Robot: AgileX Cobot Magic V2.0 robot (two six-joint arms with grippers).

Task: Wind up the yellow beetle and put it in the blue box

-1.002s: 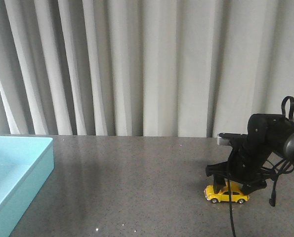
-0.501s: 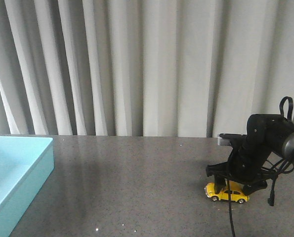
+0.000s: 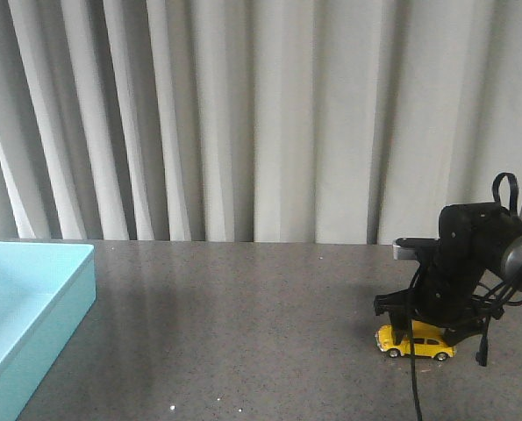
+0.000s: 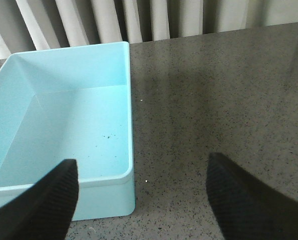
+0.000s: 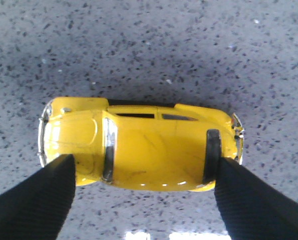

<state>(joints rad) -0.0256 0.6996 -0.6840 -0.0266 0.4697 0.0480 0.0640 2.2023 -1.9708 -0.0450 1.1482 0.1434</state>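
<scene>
The yellow beetle (image 3: 416, 343) stands on its wheels on the dark speckled table at the right. My right gripper (image 3: 414, 336) reaches down over it. In the right wrist view the beetle (image 5: 149, 145) lies crosswise, and the black fingers (image 5: 43, 200) press against its two ends, so the right gripper (image 5: 144, 167) is shut on it. The blue box (image 3: 72, 294) sits at the table's left edge, partly cut off. The left wrist view shows the box (image 4: 130, 100) empty. My left gripper (image 4: 141, 165) is open and empty, hanging above the table by the box's near corner.
Grey curtains hang behind the table's far edge. The right arm's black cable (image 3: 412, 386) hangs down in front of the beetle. Bare table (image 3: 243, 333) lies between the box and the beetle.
My right gripper and the yellow beetle have slid together a short way to the right along the table. The blue box has not moved.
</scene>
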